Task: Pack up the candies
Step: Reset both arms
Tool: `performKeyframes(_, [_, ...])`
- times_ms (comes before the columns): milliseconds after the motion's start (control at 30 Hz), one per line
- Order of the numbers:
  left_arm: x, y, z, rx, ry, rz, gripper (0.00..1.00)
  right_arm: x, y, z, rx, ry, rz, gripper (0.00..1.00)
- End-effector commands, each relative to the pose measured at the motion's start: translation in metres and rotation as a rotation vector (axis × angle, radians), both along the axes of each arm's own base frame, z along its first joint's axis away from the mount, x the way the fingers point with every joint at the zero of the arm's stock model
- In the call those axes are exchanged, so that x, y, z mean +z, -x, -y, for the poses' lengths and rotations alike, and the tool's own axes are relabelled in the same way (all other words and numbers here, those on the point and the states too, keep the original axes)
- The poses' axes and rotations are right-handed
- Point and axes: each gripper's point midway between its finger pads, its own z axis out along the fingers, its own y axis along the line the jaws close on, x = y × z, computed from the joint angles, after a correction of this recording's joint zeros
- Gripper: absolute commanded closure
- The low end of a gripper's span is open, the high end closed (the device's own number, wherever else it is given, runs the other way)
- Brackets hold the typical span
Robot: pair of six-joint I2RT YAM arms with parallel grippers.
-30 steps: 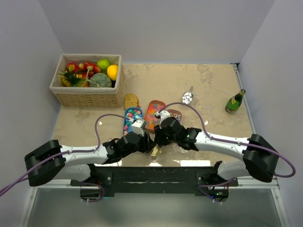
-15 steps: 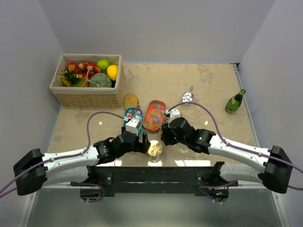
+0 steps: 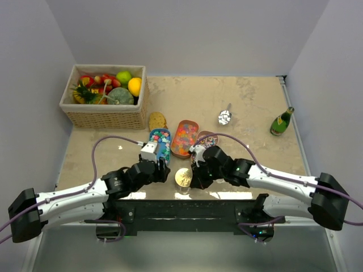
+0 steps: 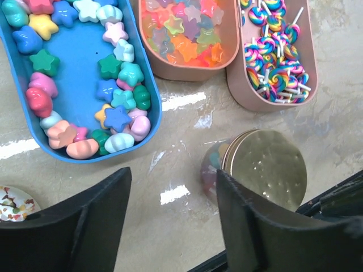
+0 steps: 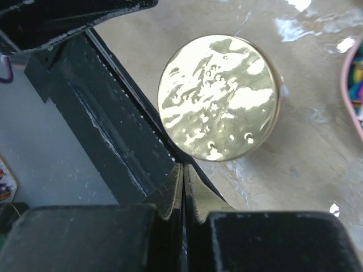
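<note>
Left wrist: lidded jar (image 4: pixel 265 170) stands free; left gripper (image 4: pixel 173 190) spread, right gripper (image 5: pixel 184 171) pressed together, both empty. Capping looks done; retreat next.

blue tray (image 4: pixel 79 73) cut off by the top edge, candies (image 4: pixel 215 158) in the jar (image 4: pixel 205 180) mostly hidden beneath its gold lid (image 4: pixel 266 170)

Three trays (image 4: pixel 156 107) of candies (image 4: pixel 116 118) are here. There is also one jar (image 4: pixel 266 170), one basket (image 3: pixel 105 118), one cookie (image 3: pixel 157 120) and one bottle (image 3: pixel 281 121).
</note>
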Motion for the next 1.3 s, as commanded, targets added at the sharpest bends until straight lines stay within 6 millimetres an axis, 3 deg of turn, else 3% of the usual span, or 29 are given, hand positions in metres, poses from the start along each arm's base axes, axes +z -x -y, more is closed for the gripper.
performKeyframes(0, [-0.013, 0.007, 0.004, -0.038, 0.022, -0.027, 0.42, -0.022, 0.019, -0.012, 0.099, -0.001, -0.106, 1.00])
performKeyframes(200, [-0.036, 0.017, 0.009, -0.089, -0.004, -0.081, 0.52, -0.046, 0.009, -0.019, 0.035, 0.028, -0.113, 1.00])
performKeyframes(467, [-0.032, 0.015, 0.020, -0.125, 0.044, -0.047, 0.53, -0.032, -0.028, -0.029, -0.152, -0.079, 0.010, 1.00])
performKeyframes(567, [-0.029, 0.012, 0.013, -0.094, 0.003, -0.051, 0.48, -0.032, -0.033, -0.028, -0.176, -0.068, 0.025, 1.00])
performKeyframes(667, [-0.025, 0.008, -0.004, -0.019, -0.038, -0.051, 0.32, -0.033, -0.032, -0.015, -0.194, -0.022, 0.032, 0.99])
performKeyframes(700, [-0.024, 0.008, -0.009, 0.000, -0.046, -0.049, 0.20, -0.036, -0.028, -0.007, -0.193, 0.005, 0.027, 0.93])
performKeyframes(733, [-0.023, 0.008, -0.016, 0.018, -0.068, -0.053, 0.16, -0.025, -0.028, -0.004, -0.192, -0.013, 0.048, 0.81])
performKeyframes(767, [-0.016, 0.005, -0.022, 0.053, -0.058, -0.034, 0.12, -0.022, -0.030, 0.001, -0.202, -0.004, 0.066, 0.57])
performKeyframes(800, [-0.013, 0.004, -0.026, 0.071, -0.056, -0.027, 0.05, -0.019, -0.030, 0.010, -0.214, 0.031, 0.081, 0.50])
performKeyframes(833, [-0.010, 0.004, -0.030, 0.084, -0.066, -0.026, 0.03, -0.007, -0.039, 0.017, -0.250, 0.030, 0.137, 0.39])
performKeyframes(900, [0.004, -0.001, -0.035, 0.123, -0.044, 0.001, 0.00, 0.010, -0.047, 0.029, -0.298, 0.052, 0.185, 0.29])
performKeyframes(933, [0.006, -0.002, -0.041, 0.149, -0.061, 0.008, 0.00, 0.023, -0.050, 0.034, -0.319, 0.037, 0.216, 0.15])
performKeyframes(967, [0.008, -0.004, -0.044, 0.168, -0.063, 0.010, 0.00, 0.031, -0.061, 0.042, -0.376, 0.050, 0.264, 0.08])
performKeyframes(1033, [0.013, -0.009, -0.056, 0.232, -0.097, 0.029, 0.00, 0.048, -0.074, 0.057, -0.488, 0.057, 0.314, 0.01])
performKeyframes(1167, [0.021, -0.015, -0.068, 0.316, -0.134, 0.046, 0.00, 0.075, -0.113, 0.110, -0.851, 0.160, 0.479, 0.01])
performKeyframes(1267, [0.026, -0.018, -0.073, 0.349, -0.148, 0.056, 0.00, 0.084, -0.121, 0.135, -1.012, 0.200, 0.514, 0.01])
